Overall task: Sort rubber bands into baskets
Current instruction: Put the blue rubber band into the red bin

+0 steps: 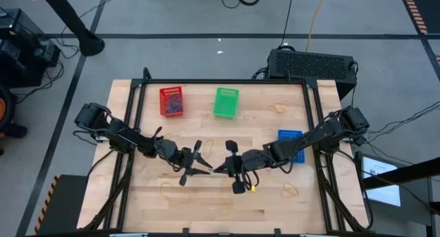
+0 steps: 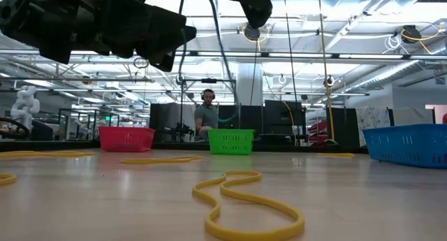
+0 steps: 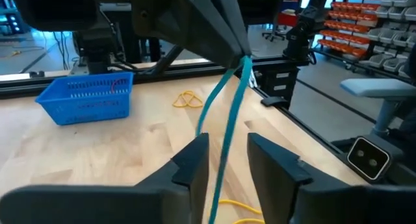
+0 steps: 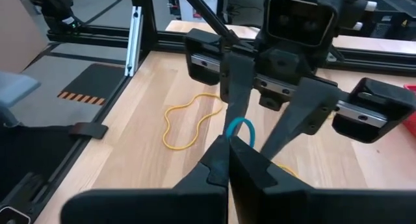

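Note:
A blue rubber band (image 3: pixel 229 113) hangs from my right gripper above the middle of the table. My right gripper (image 4: pixel 229 149) is shut on it and shows in the high view (image 1: pixel 218 168). My left gripper (image 3: pixel 224 152) is open and faces it tip to tip (image 1: pixel 207 167), with the band running into the gap between its fingers. The red basket (image 1: pixel 171 101) and green basket (image 1: pixel 225 102) stand at the far side. The blue basket (image 1: pixel 290 145) stands at the right under my right arm. Yellow rubber bands (image 1: pixel 289 190) lie flat on the table. My left gripper has the band at one open finger: one strand meets that finger's tip (image 3: pixel 199 138) and the other strand (image 3: pixel 221 185) runs through the gap. The band hangs loosely past that finger. The strands hang slack and clear of the table. My right gripper pinches the band's upper end (image 3: pixel 246 60) between its two shut fingertips, coming level from the table's right. A short blue loop (image 4: pixel 239 130) sticks out past the fingertips. The band is lifted clear of the table.
Loose yellow bands lie at the far right (image 1: pixel 278 108), at the near left (image 1: pixel 172 192) and close to the low camera (image 2: pixel 244 202). A big black box (image 1: pixel 313 64) stands behind the table's far right corner. A person (image 2: pixel 207 115) stands in the room beyond.

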Available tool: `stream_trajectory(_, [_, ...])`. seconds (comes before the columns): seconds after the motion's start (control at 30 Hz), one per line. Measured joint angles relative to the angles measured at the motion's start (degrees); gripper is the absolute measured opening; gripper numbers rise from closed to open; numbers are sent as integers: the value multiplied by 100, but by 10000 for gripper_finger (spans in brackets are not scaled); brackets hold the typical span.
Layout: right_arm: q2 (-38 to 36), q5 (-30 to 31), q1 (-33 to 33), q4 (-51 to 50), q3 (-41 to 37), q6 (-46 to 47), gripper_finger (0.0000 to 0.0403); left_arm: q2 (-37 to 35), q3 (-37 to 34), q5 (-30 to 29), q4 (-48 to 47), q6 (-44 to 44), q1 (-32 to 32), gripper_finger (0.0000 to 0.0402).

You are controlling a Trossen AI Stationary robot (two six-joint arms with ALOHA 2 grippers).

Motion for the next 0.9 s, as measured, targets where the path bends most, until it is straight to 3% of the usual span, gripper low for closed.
stream_trajectory(0.2, [0, 2, -61, -6, 0, 9, 0, 0, 2, -186, 8, -1, 0, 71])
stream_trajectory(0.37, [0, 2, -68, -112, 2, 6, 0, 0, 2, -198, -62, 17, 4, 12])
stream_trajectory(0.6, [-2, 65, -73, -296, 4, -21, 29, -210, 2, -198, -244, 3, 124, 4])
stream_trajectory(0.73, [-2, 739, -73, -621, 4, -197, 76, -757, 2, -253, -1023, -34, 276, 4])
stream_trajectory(0.83, [-2, 1291, -97, -1151, 4, -293, 110, -1445, 2, -483, -2099, -152, 438, 3])
stream_trajectory(0.9, [-2, 1353, -153, -1547, 4, -287, 128, -1995, 2, -745, -2968, -164, 556, 3])
